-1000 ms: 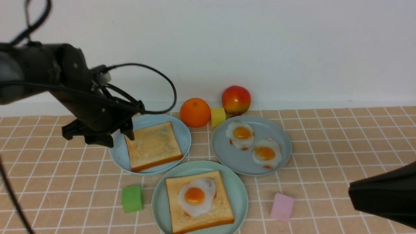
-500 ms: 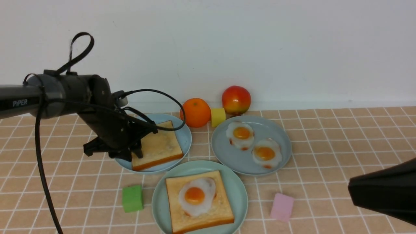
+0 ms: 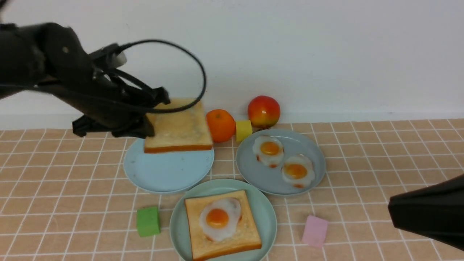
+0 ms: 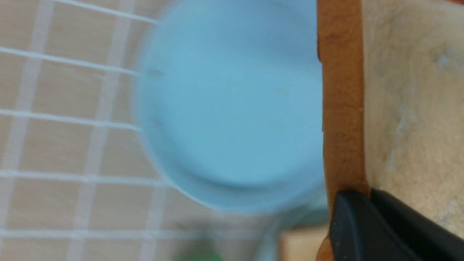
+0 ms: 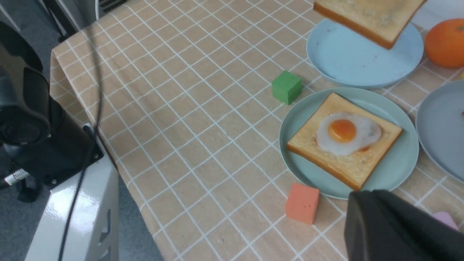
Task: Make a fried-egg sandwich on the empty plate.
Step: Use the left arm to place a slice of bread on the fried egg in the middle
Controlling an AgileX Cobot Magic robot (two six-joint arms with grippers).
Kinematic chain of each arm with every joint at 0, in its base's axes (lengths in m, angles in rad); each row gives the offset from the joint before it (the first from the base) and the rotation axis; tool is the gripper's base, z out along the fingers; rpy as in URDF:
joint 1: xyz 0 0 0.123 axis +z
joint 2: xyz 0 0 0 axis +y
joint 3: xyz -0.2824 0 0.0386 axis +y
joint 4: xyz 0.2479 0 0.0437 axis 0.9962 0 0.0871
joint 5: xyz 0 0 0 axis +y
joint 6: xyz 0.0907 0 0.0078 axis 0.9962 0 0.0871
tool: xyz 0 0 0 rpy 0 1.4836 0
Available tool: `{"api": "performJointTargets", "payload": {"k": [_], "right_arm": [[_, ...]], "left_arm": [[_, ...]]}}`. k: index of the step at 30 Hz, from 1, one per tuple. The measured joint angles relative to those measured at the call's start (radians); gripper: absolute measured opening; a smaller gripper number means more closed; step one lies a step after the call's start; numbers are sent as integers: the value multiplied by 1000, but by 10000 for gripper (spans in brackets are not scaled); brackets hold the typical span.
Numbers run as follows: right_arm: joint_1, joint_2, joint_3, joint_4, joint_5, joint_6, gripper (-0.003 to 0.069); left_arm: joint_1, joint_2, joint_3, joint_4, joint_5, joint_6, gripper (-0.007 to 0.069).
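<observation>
My left gripper is shut on the left edge of a golden-brown toast slice. It holds the slice level in the air above the bare sky-blue plate. In the left wrist view a black finger presses on the slice's crust. On the mint-green plate at the front lies a second toast slice with a fried egg on top. My right gripper hangs shut and holds nothing, low at the right, apart from the plate.
A grey-blue plate holds two more fried eggs. An orange, a yellow cube and an apple stand by the wall. A green cube, a pink cube and an orange-red cube lie around the mint plate.
My left gripper came down open at the toast on the sky-blue plate, shut on its edge and lifted it off. The right arm has not moved.
</observation>
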Motion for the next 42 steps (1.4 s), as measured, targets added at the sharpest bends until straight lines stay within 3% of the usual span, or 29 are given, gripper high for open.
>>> {"api": "performJointTargets", "payload": {"k": [8, 16, 24, 32, 39, 42], "right_arm": [[0, 0, 0, -1, 8, 4, 37], [0, 0, 0, -1, 13, 4, 46], [0, 0, 0, -1, 36, 4, 55], [0, 0, 0, -4, 38, 5, 71], [0, 0, 0, -58, 38, 5, 82], [0, 0, 0, -81, 39, 27, 85]], "left_arm": [[-159, -76, 313, -125, -213, 8, -3], [-168, 1, 366, -225, -282, 2, -3], [-170, 28, 366, -247, -274, -8, 12], [-170, 34, 366, -247, -270, -58, 129], [-170, 34, 366, -246, -235, -49, 287], [-170, 33, 365, -242, -207, -24, 314]]}}
